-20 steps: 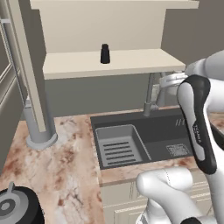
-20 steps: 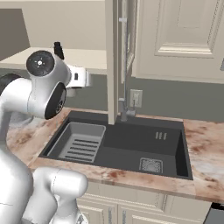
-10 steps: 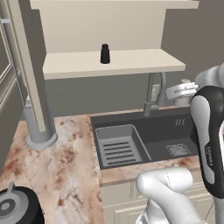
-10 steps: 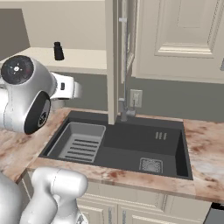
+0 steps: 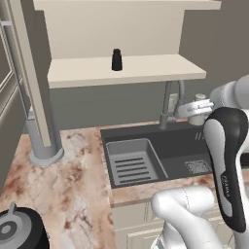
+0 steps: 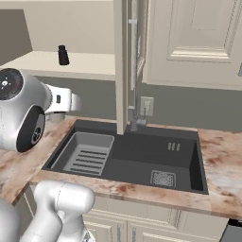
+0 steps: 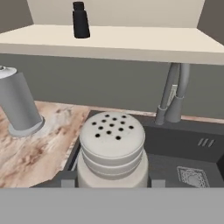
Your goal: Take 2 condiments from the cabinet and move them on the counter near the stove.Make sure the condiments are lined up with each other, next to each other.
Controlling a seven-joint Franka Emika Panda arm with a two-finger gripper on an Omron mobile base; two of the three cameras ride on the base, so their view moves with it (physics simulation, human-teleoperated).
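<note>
Carrying is the step in hand: my claw (image 7: 112, 181) is clamped on the pale grey-beige shaker bottle with a rounded, perforated cap (image 7: 112, 148), held above the dark grey ribbed sink (image 5: 160, 155). The small black shaker with a tapered top (image 5: 116, 60) stands on the cream-beige cabinet shelf (image 5: 146, 70). Next, I judge, I must carry this bottle to the pinkish-beige veined stone table (image 5: 68, 185) beside the stove, leaving room alongside for its partner.

Even soft light, faint shadows, sharp
</note>
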